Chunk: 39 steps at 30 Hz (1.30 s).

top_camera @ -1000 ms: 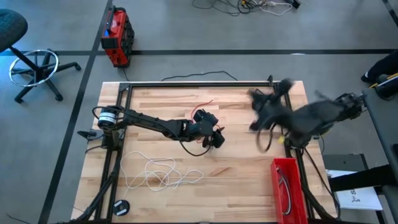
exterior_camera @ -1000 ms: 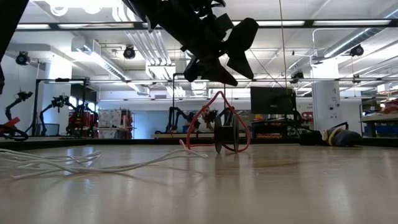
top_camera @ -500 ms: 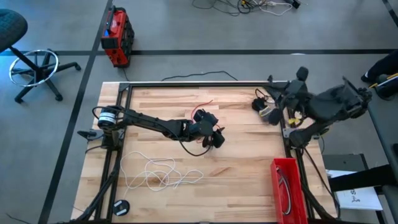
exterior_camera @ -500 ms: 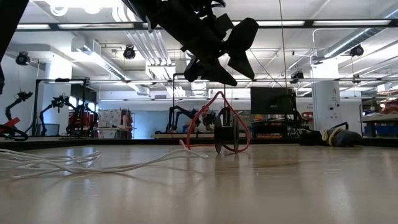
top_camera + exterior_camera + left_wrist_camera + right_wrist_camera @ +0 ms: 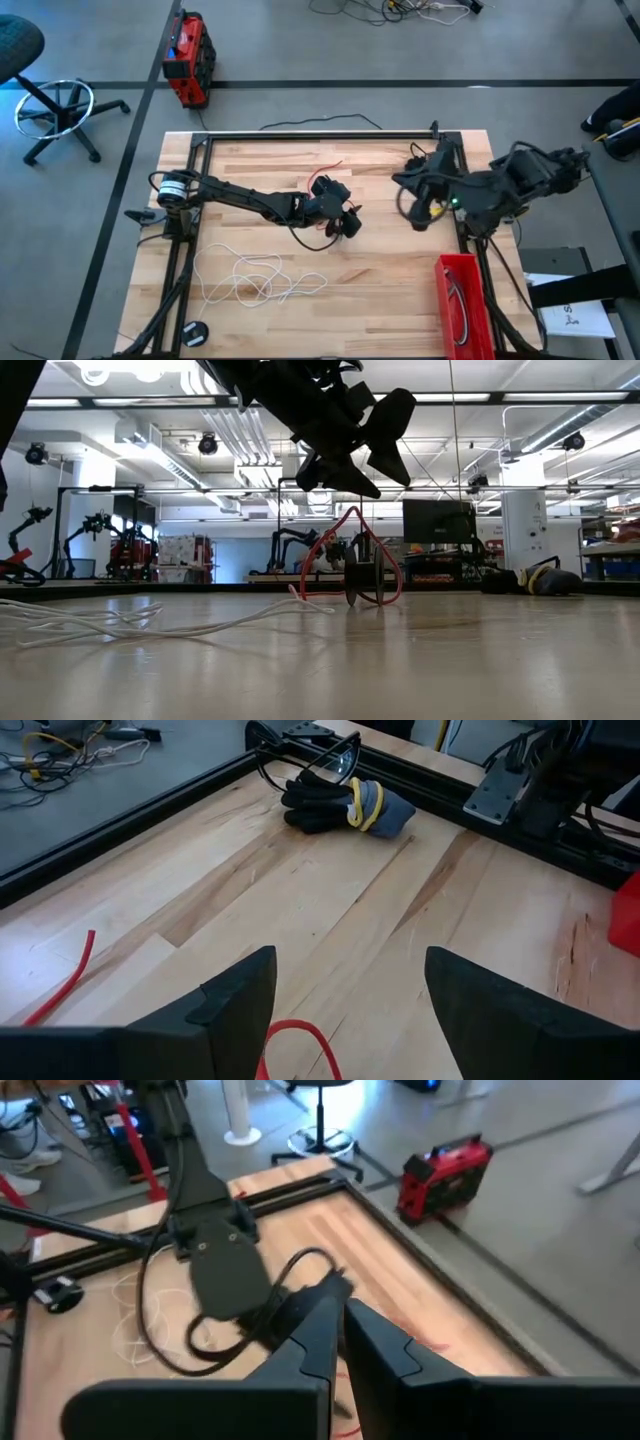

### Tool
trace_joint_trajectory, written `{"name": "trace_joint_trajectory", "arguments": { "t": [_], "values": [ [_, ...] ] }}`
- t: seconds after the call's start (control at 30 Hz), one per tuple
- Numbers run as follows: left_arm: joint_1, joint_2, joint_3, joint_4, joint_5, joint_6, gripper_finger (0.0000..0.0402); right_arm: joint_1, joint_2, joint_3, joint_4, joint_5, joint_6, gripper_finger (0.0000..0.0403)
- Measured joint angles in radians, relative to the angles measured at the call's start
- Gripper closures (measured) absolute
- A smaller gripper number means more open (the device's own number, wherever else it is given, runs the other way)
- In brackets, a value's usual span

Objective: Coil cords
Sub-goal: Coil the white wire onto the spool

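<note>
The red cord (image 5: pixel 350 555) stands in a loop on the table, its dark plug (image 5: pixel 361 586) on the wood. My left gripper (image 5: pixel 352 468) hangs open just above that loop. In the left wrist view the red cord (image 5: pixel 300 1032) shows low between the spread fingers, untouched. The white cord (image 5: pixel 258 278) lies in loose loops at the near left. My right gripper (image 5: pixel 408 186) is over the table's far right part, shut on nothing. My right gripper holds nothing between its two shut fingers. The arm's own cable hangs in wide slack loops. Whether the lowest loop touches the table I cannot tell.
A red bin (image 5: pixel 462 298) with a dark cord in it stands at the near right. A black metal frame (image 5: pixel 320 134) runs along the table's edges. A small dark disc (image 5: pixel 195 332) lies at the near left corner.
My right gripper has swung fast, empty: first toward the far right corner, then back toward the table's left and near side. The arm's own cable swings along with it. The red and white cords have not moved.
</note>
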Motion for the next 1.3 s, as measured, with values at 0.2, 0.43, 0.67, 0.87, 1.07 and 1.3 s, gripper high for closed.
{"name": "trace_joint_trajectory", "arguments": {
  "t": [0.2, 0.43, 0.67, 0.87, 1.07, 1.3],
  "values": [
    [0.0, 0.0, 0.0, 0.0, 0.0, 0.0, 0.0165, 0.02, 0.1, -0.002, 0.047, -0.061, 0.083, 0.0387],
    [0.0, 0.0, 0.0, 0.006, 0.0, 0.0, 0.0181, 0.056, 0.281, 0.004, 0.187, -0.381, 0.057, 0.0387],
    [0.0, 0.0, -0.001, 0.053, 0.0, -0.003, 0.0192, 0.054, 0.436, 0.006, 0.355, -0.752, 0.196, 0.0387],
    [-0.002, -0.025, -0.003, 0.011, 0.077, 0.181, 0.0196, 0.075, 0.569, 0.007, 0.535, -1.059, 0.238, 0.0387],
    [-0.1, -0.237, -0.135, -0.049, -0.323, 0.369, 0.0201, 0.088, 0.653, 0.006, 0.541, -1.015, 0.283, 0.0387],
    [-0.257, -0.665, -0.409, -0.205, -0.344, 0.361, 0.0207, 0.135, 0.676, 0.006, 0.499, -0.652, 0.137, 0.0387]
  ]
}}
